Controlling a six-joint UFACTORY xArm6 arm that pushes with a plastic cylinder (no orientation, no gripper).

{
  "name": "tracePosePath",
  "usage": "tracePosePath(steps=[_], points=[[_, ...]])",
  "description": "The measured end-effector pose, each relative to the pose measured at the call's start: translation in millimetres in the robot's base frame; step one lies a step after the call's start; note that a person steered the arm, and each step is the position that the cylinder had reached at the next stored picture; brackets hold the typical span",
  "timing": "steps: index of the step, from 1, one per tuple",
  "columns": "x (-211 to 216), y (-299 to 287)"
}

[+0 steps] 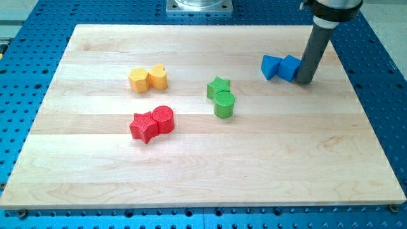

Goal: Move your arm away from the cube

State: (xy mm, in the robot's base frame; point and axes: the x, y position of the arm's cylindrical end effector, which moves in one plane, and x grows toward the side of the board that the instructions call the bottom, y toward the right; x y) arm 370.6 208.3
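Observation:
My tip (304,81) is at the view's upper right, touching the right side of a blue cube (290,68). A second blue block (272,66), wedge-like in shape, sits against the cube's left side. The dark rod rises from the tip to the view's top edge.
A yellow hexagon block (138,80) and a yellow heart block (158,77) touch at upper left. A green star (218,87) sits above a green cylinder (224,104) at centre. A red star (144,126) and red cylinder (163,119) touch at lower left. The wooden board (203,172) lies on a blue perforated table.

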Motion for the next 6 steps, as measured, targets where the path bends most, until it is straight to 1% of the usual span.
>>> tracePosePath(steps=[4, 5, 6], points=[[13.9, -0.5], [26.4, -26.5], [62.8, -65.3]])
